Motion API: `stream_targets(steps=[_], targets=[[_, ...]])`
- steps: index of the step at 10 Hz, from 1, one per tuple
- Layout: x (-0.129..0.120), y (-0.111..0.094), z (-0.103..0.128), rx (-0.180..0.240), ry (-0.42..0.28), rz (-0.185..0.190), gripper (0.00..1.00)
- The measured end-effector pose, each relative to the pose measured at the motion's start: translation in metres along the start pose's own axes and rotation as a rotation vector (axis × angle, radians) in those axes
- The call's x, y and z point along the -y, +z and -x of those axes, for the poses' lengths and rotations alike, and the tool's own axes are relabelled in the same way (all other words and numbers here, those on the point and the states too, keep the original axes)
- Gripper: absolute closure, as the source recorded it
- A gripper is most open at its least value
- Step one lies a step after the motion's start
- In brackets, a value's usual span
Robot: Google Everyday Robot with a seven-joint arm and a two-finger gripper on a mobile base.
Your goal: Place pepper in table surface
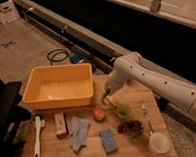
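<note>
The pincer (106,96) hung low over the tabletop (91,148), just right of the yellow bin (59,86), with the white arm (157,84) reaching in from the right. Something small and dark green, most likely the pepper (104,98), showed at its tip, so it appeared to be pinching the pepper, though the grip itself was hard to make out. Held that low and clear of the bin's rim, the pepper seemed poised for setting down on the bare wood, not yet resting there. A pale yellow vegetable (111,102) lay right beneath, which could crowd the landing spot.

Farther out stood a light green cup (123,109), an orange item (98,114), a dark cluster (129,126), a white bowl (158,143) and a utensil (146,117). Toward the front lay a blue sponge (108,140), a grey-blue cloth (78,133), a small block (60,124) and a white brush (37,138). The tabletop was light wooden planking. Beyond it ran a concrete floor with a coiled black cable (57,56) and a long rail (78,31) under dim light.
</note>
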Motion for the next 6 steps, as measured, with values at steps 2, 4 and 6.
stream_targets(steps=[2, 4, 6], targets=[[-0.034, 0.016, -0.025, -0.001, 0.092, 0.041, 1.0], [-0.051, 0.015, -0.043, -0.007, 0.138, 0.073, 1.0], [-0.066, 0.015, -0.07, -0.019, 0.172, 0.107, 1.0]])
